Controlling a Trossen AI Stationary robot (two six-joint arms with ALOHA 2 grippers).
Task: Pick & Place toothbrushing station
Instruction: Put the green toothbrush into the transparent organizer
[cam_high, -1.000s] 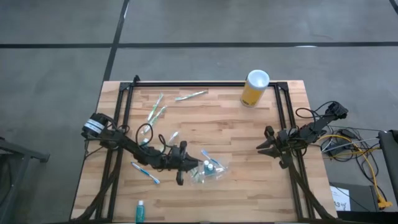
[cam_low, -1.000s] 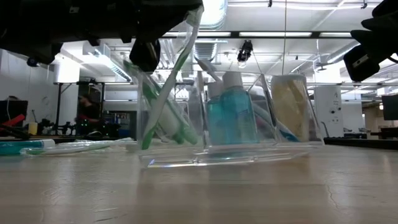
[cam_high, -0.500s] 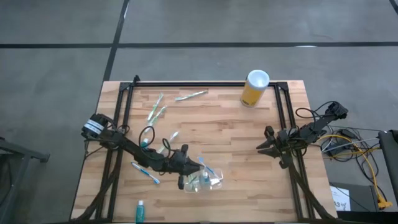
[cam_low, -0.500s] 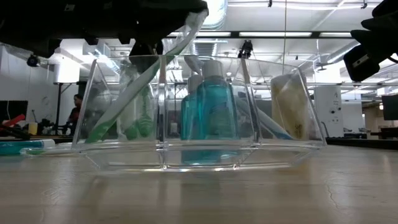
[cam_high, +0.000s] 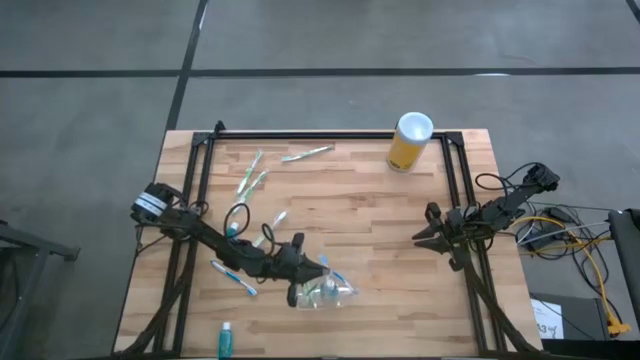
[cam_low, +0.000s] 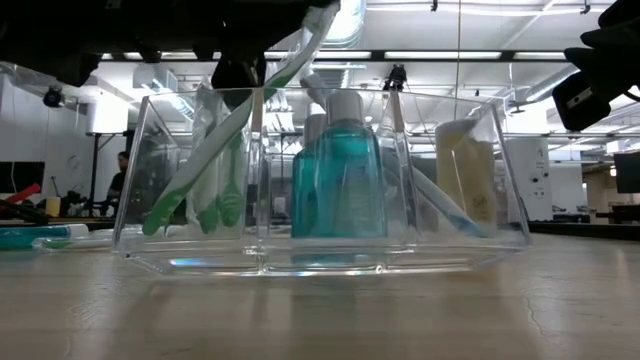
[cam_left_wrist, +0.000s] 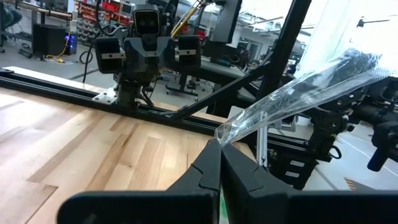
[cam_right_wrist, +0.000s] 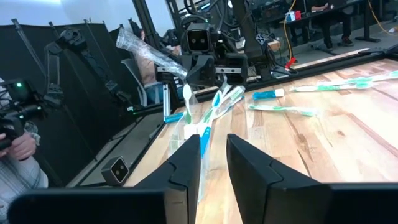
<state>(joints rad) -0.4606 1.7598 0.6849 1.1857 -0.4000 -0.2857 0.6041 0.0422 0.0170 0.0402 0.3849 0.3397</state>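
Wooden tabletop (cam_high: 380, 230) carries our clear organizer (cam_high: 328, 291), resting flat; our left pincer (cam_high: 296, 284) is clamped on a wrapped toothbrush above it, far nearer than the right pincer (cam_high: 426, 232), fingers apart.

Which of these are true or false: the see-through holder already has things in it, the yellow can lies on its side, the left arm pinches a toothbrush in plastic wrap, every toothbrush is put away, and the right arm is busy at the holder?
1. The clear holder already has things in it. True: green toothbrushes and a teal bottle stand inside.
2. The yellow can lies on its side. False: it stands upright at the table's far edge.
3. The left gripper is shut on a wrapped toothbrush. True.
4. Every toothbrush is put away. False: loose toothbrushes lie on the table.
5. The right gripper is at the holder. False: it waits near the table's right side.
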